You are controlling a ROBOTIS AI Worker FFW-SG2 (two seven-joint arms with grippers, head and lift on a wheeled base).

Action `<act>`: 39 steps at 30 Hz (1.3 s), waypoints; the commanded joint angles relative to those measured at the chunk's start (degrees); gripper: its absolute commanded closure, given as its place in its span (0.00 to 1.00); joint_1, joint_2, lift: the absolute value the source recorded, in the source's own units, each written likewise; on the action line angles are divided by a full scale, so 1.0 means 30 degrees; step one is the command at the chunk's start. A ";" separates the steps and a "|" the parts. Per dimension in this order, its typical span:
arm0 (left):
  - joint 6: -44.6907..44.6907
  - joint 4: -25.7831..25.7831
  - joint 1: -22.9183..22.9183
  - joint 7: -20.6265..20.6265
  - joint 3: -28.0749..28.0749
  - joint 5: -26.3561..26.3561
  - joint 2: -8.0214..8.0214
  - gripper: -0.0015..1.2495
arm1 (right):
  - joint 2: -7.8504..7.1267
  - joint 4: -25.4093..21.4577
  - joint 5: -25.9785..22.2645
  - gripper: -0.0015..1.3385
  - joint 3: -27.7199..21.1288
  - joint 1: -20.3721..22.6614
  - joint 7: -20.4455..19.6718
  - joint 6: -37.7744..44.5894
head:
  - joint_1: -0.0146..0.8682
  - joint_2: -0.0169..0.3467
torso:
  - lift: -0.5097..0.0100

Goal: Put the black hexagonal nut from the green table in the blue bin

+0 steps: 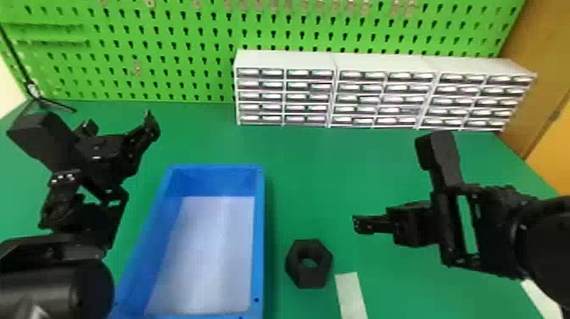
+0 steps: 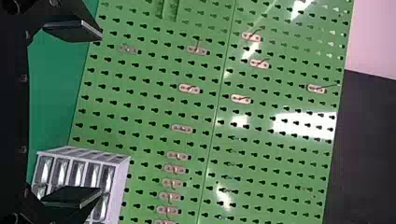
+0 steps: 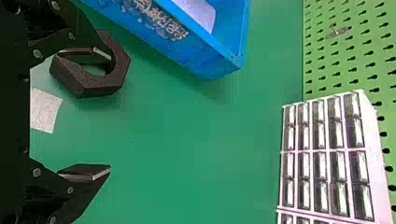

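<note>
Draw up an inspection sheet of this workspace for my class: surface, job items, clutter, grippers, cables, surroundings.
Surface: green table, flat.
Black hexagonal nut: lying flat on the table, hole facing up, right of the bin and apart from it.
Blue bin: upright on the table, open-topped, pale floor.
Clutter: a pale strip near the nut; another by the right arm.
Left gripper: open, nothing held.
Right gripper: open, nothing held.
Cables: nothing seen.
Surroundings: green pegboard behind the table, with small hooks; white drawer units along the back; thin black stand at the far left; brown panel at the right.
</note>
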 commanded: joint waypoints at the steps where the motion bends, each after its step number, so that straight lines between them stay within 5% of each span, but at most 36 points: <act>1: 0.0028 0.0000 -0.0003 0.0000 -0.0028 0.0001 0.0000 0.10 | -0.0114 0.0214 -0.0363 0.32 0.0054 -0.0206 -0.0025 0.0086 | 0.80 0.07 | 0.79; 39: 0.0204 -0.0234 0.0261 0.0000 0.0206 -0.0087 0.0000 0.10 | -0.0202 0.0272 -0.0598 0.32 0.0230 -0.0323 -0.0025 0.0086 | 0.80 0.07 | 0.79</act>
